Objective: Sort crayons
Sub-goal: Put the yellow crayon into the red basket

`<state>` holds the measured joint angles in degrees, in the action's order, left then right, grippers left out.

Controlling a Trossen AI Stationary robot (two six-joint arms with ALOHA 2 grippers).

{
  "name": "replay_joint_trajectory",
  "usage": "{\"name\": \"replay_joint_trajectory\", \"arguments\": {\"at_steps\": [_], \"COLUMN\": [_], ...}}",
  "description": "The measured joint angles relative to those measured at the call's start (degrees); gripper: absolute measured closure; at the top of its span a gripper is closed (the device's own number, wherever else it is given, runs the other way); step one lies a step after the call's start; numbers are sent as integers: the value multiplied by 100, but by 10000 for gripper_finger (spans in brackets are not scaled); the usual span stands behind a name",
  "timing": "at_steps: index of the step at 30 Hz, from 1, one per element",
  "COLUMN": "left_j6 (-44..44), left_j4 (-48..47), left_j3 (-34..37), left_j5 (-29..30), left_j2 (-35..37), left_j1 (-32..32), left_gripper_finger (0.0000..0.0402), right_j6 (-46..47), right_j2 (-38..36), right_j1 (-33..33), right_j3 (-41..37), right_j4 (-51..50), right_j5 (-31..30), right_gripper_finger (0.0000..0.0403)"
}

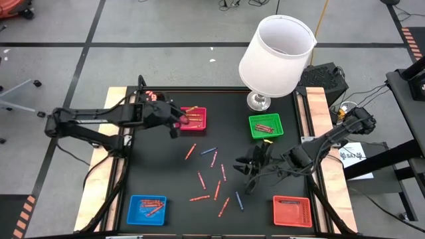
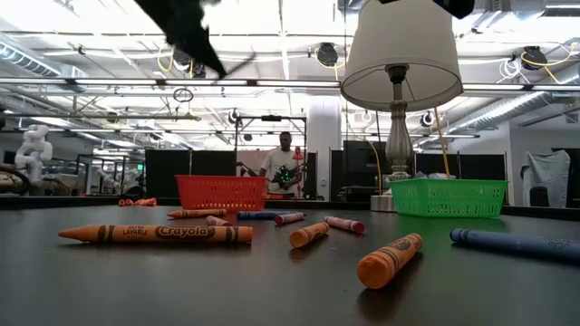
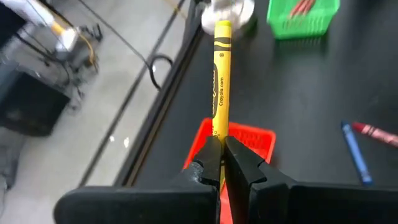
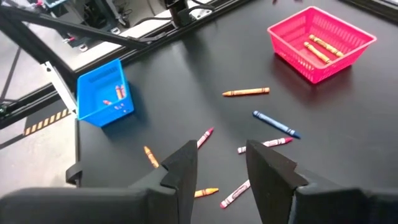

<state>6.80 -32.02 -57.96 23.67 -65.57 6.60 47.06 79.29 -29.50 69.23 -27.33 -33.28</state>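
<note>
Left gripper (image 3: pixel 221 149) was clamped on a yellow wax crayon (image 3: pixel 219 74) above the pink plastic tray (image 1: pixel 194 119), upper centre; right gripper (image 4: pixel 217 163) stood open, empty, over loose crayons (image 1: pixel 216 188) mid-table

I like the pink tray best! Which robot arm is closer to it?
Left. The left gripper hangs at the pink tray holding a yellow crayon; the right gripper hovers over the scattered crayons.

Black table top (image 1: pixel 172 176) with four small trays: pink tray (image 1: pixel 201 126) and green tray (image 1: pixel 266 117) at the far side, blue tray (image 1: pixel 147 218) and red tray (image 1: pixel 292 219) near. White-shaded lamp (image 1: pixel 277 53) beside green tray. Person (image 2: pixel 285 163) standing in room behind.
</note>
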Motion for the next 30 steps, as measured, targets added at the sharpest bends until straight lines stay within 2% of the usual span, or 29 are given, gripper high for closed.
{"name": "replay_joint_trajectory", "arguments": {"at_steps": [7, 14, 22, 27, 30], "left_j6": [11, 0, 7, 11, 11], "left_j4": [471, 541, 801, 791, 795], "left_j3": [573, 787, 787, 787, 787], "left_j5": [-486, -1157, -1162, -1162, -1162], "left_j2": [-431, -1232, -1982, -2138, -2143], "left_j1": [617, 1060, 1140, 1140, 1140], "left_gripper_finger": [395, 395, 395, 394, 377], "right_j6": [9, 109, 325, 362, 482], "right_j2": [0, 0, 0, 0, 0], "right_j1": [108, 107, 108, 106, 108], "right_j3": [0, 0, 0, 0, 0], "right_j4": [-1, 2, 8, 10, 10], "right_j5": [7, 24, 28, 28, 28], "right_gripper_finger": [282, 282, 282, 282, 282]}}
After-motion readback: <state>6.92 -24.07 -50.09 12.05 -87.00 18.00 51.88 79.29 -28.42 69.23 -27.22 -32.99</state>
